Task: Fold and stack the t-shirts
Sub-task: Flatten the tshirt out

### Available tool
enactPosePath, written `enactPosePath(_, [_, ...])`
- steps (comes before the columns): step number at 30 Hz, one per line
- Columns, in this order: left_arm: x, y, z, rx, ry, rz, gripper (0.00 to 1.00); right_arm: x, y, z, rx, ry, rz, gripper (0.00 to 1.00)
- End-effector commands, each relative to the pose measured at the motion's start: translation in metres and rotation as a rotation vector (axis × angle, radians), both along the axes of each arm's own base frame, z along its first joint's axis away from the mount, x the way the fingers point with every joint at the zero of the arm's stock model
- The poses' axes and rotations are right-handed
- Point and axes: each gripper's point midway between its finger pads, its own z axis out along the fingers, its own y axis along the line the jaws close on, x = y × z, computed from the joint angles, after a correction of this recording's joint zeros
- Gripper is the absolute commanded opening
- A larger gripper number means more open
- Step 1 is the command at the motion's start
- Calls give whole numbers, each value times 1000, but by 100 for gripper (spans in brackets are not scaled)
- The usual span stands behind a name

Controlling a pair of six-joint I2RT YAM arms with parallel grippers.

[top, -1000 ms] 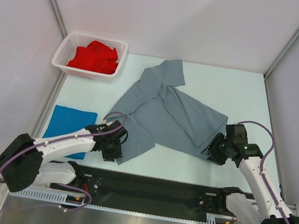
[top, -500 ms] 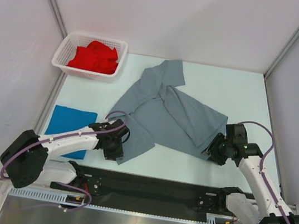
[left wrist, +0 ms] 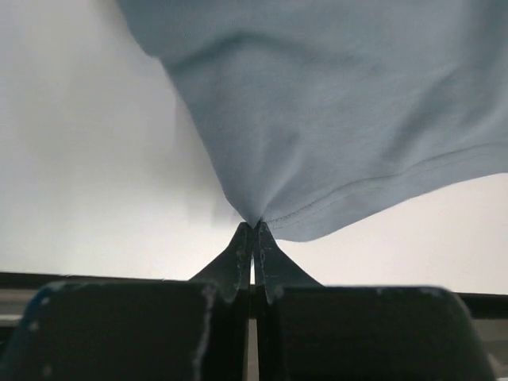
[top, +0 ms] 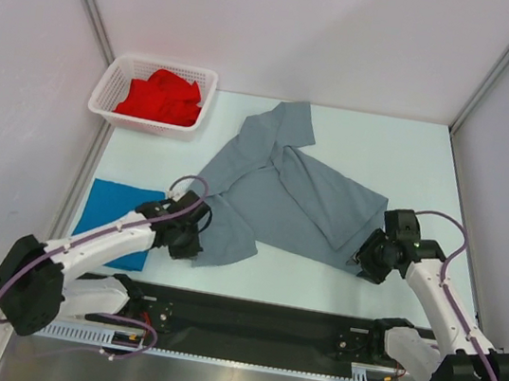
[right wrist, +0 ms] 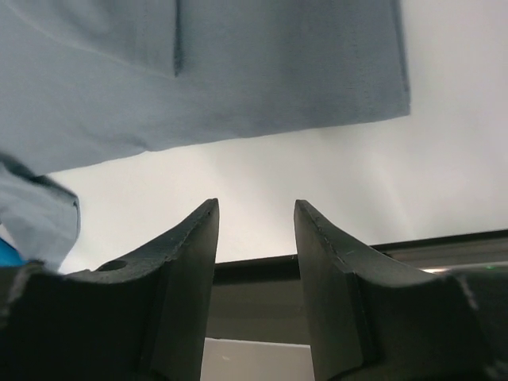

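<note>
A slate grey t-shirt (top: 297,197) lies spread and partly creased in the middle of the table. My left gripper (top: 192,239) is shut on its near-left hem corner; in the left wrist view the cloth (left wrist: 341,103) bunches into the closed fingertips (left wrist: 254,227). My right gripper (top: 361,258) stands open just off the shirt's near-right corner, with nothing between its fingers (right wrist: 255,205) and the grey hem (right wrist: 238,71) just beyond them. A bright blue t-shirt (top: 115,210) lies folded flat at the left. A red t-shirt (top: 160,96) lies crumpled in the basket.
The white mesh basket (top: 117,72) stands at the back left corner. A black strip (top: 254,320) runs along the near edge between the arm bases. White walls enclose the table on three sides.
My left gripper has shut on the grey shirt's hem corner and drawn it a little left and away from the near edge. The right gripper has barely moved.
</note>
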Motion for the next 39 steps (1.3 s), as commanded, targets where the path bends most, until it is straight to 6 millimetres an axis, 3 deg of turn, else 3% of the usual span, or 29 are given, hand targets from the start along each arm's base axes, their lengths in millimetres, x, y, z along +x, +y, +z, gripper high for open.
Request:
enactPosePath(1, [32, 12, 49, 32, -152, -16, 0, 0, -17, -5, -58, 28, -87, 48])
enactPosePath(5, [44, 7, 71, -14, -211, -37, 0, 4, -36, -10, -71, 37, -235, 40])
enactPosePath(7, [44, 1, 74, -51, -221, -46, 0, 7, -45, -16, -56, 28, -315, 28])
enactPosePath(8, [44, -5, 75, -90, -228, -55, 0, 9, -45, -17, -51, 23, -326, 27])
enactPosePath(10, [41, -11, 75, -132, -239, -61, 0, 6, -55, -26, -47, 61, -401, 29])
enactPosePath(12, [41, -13, 76, -153, -247, -66, 0, 6, -59, -33, -47, 73, -427, 39])
enactPosePath(15, [42, -18, 79, -173, -248, -82, 0, 7, -61, -41, -46, 78, -442, 41])
enactPosePath(32, [43, -18, 103, -168, -295, -153, 0, 4, -71, -73, -79, 109, -552, 39])
enactPosePath(35, [44, -16, 109, -164, -313, -159, 1, 6, -72, -76, -88, 109, -551, 34])
enactPosePath(38, [45, -13, 115, -151, -328, -166, 0, 7, -73, -76, -91, 109, -543, 15])
enactPosePath(39, [45, -12, 118, -146, -336, -174, 1, 7, -72, -75, -89, 106, -533, 0])
